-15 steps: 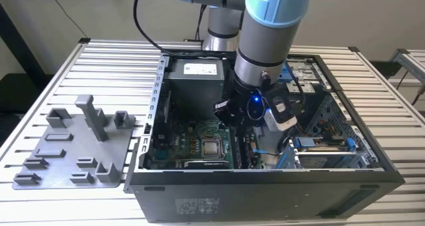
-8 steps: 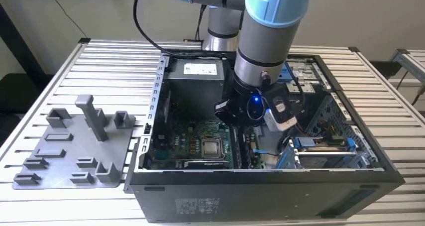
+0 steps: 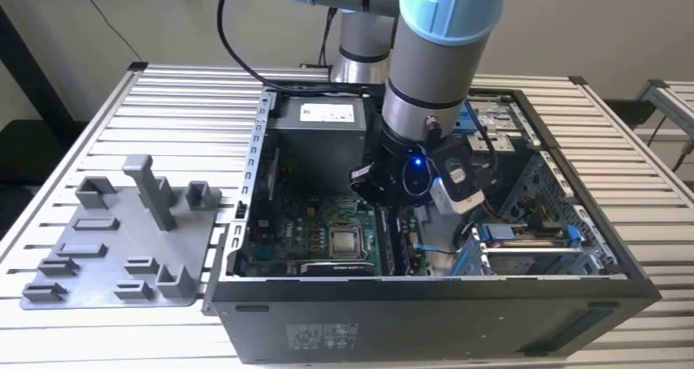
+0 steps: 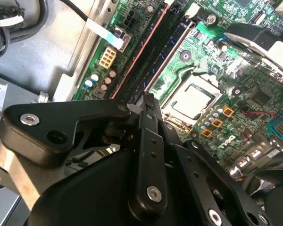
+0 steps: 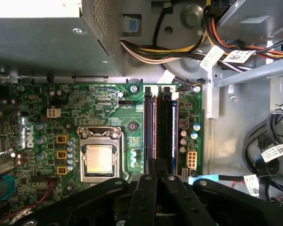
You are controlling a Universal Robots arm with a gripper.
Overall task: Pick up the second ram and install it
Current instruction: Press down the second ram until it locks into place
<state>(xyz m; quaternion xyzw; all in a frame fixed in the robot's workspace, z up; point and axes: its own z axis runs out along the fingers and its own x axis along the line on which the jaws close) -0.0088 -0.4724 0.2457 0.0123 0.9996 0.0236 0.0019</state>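
My gripper [image 5: 156,165] is low inside the open computer case [image 3: 249,223], over the green motherboard [image 5: 99,101]. Its black fingers [image 4: 148,106] are shut together, tips at the near end of the memory slots beside the processor socket [image 5: 100,157]. The second ram appears edge-on as a dark strip [image 5: 164,127] standing in those slots, also seen in the second wrist view [image 4: 155,47]. I cannot tell whether the fingertips touch it. In the exterior view the gripper [image 3: 399,210] is mostly hidden behind the arm's wrist.
A grey fixture plate [image 3: 119,247] with upright posts lies on the slatted table at the exterior view's left. The power supply [image 3: 320,133] fills the case's back corner. Cable bundles [image 5: 179,44] and a drive cage [image 3: 531,243] crowd the side past the slots.
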